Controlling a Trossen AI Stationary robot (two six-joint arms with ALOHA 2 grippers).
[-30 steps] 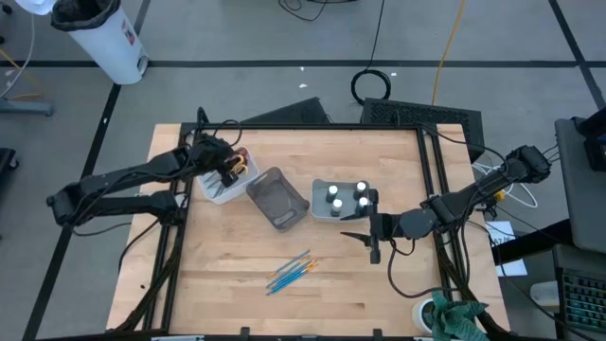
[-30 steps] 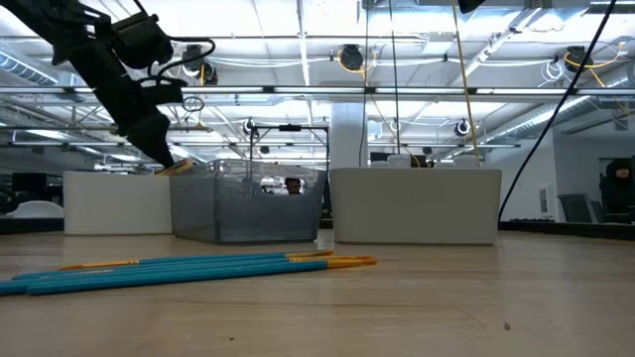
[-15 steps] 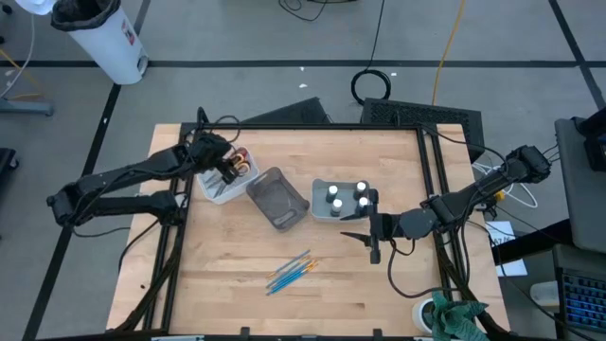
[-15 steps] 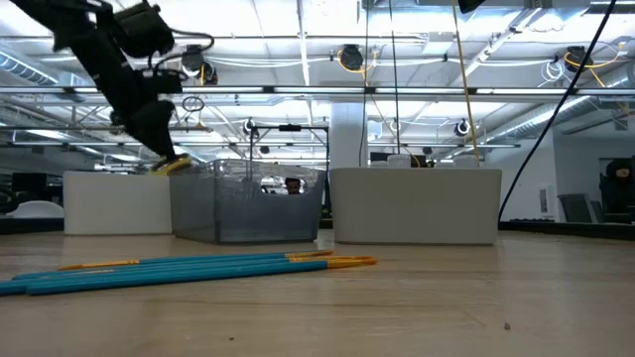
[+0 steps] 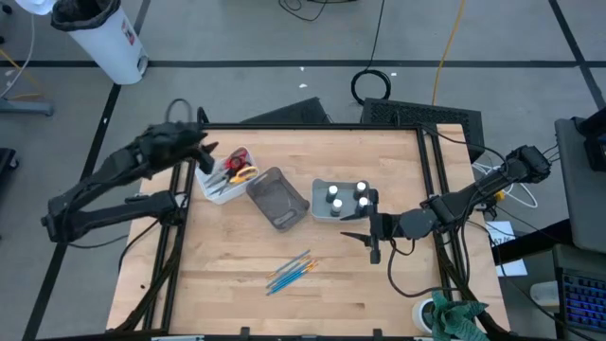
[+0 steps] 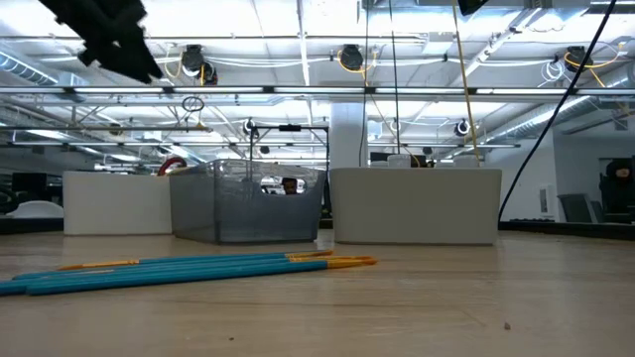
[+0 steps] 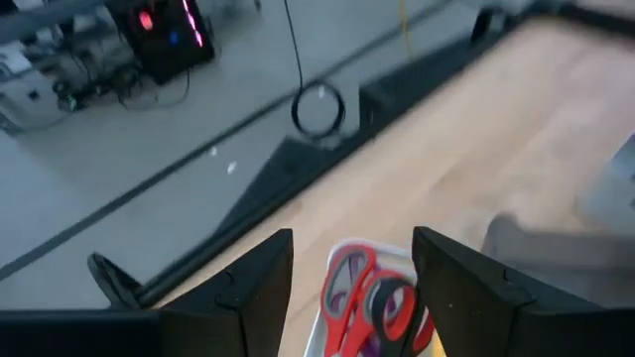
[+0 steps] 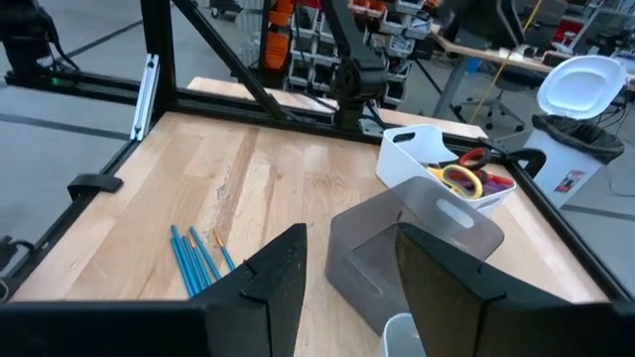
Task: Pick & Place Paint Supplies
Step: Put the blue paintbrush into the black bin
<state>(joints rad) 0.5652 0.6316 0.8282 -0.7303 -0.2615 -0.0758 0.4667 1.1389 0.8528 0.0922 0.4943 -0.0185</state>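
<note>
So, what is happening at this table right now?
Two robot arms are sorting paint supplies into bins. The left gripper is at the table's far left edge beside the white bin, jaws open and empty; the scissors lie in that bin. The four small bottles sit in another white bin. The grey bin between them looks empty. The blue brushes lie on the wooden table, not yet collected. The right gripper waits, open, near the bottles.
</note>
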